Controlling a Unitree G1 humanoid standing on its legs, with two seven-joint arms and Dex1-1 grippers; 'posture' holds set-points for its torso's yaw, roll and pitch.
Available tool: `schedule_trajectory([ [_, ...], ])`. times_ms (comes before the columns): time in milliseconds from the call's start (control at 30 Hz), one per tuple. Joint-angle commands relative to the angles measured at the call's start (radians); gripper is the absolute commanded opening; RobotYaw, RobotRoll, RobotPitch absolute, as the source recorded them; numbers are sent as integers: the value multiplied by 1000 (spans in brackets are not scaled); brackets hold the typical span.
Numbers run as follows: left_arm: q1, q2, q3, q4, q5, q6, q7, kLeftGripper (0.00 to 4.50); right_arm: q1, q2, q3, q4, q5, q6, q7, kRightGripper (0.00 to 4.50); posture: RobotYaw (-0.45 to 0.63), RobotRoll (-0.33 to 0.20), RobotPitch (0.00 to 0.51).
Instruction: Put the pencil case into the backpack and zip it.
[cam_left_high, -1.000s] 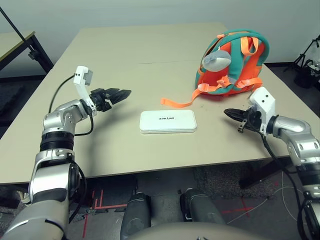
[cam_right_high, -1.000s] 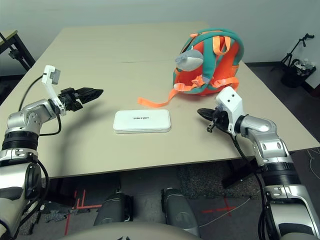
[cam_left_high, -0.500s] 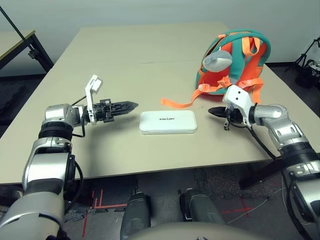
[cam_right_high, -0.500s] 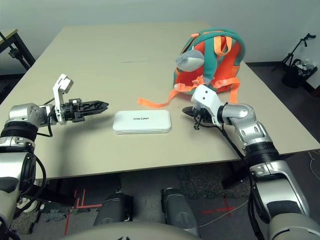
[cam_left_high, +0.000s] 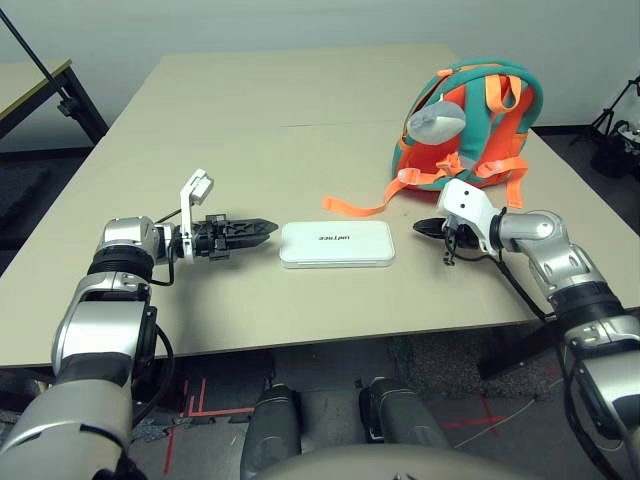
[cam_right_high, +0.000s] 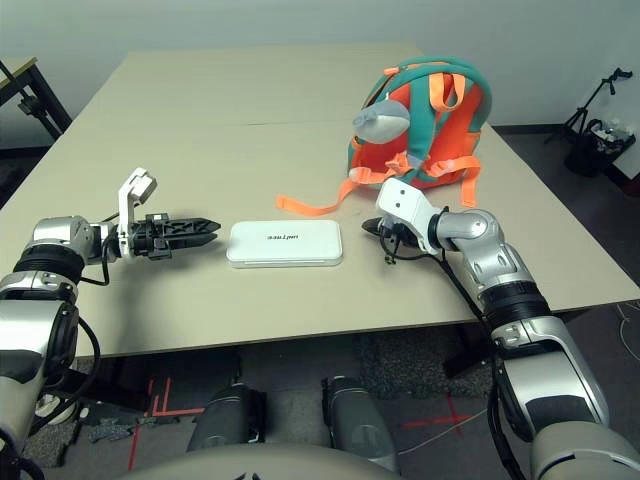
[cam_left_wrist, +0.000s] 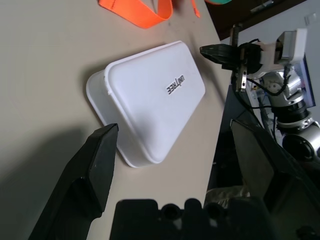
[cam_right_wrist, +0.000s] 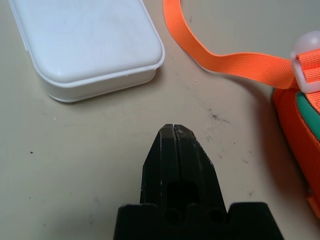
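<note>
Left wrist view shows your left gripper (cam_left_wrist: 167, 145) has dropped, jaws spread, toward the pencil case (cam_left_wrist: 150, 100); right gripper (cam_left_high: 424, 229), clenched empty, has closed in; grasp comes next.

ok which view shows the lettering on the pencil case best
The left wrist view: the pencil case looms close, its dark lettering large. In both eye views the print is tiny; the right wrist view catches just a blank end.
</note>
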Motion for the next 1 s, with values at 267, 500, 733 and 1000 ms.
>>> schedule_trajectory([
  [267,-31,-16,-5,73,76,-45,46,4500,-42,18,52,76,-86,-70,-26,20,-184,0,6],
  [500,-36,-25,4,103,95,-44,64,4500,-65,30,116,111,-162,-121,-29,20,-187,0,3],
  [733,-40,-30,10,111,103,-44,74,4500,-77,63,151,108,-188,-131,-12,20,-184,0,3],
  [1000,-41,-29,27,116,97,-34,78,4500,-96,114,177,96,-191,-128,-3,20,-180,0,8],
])
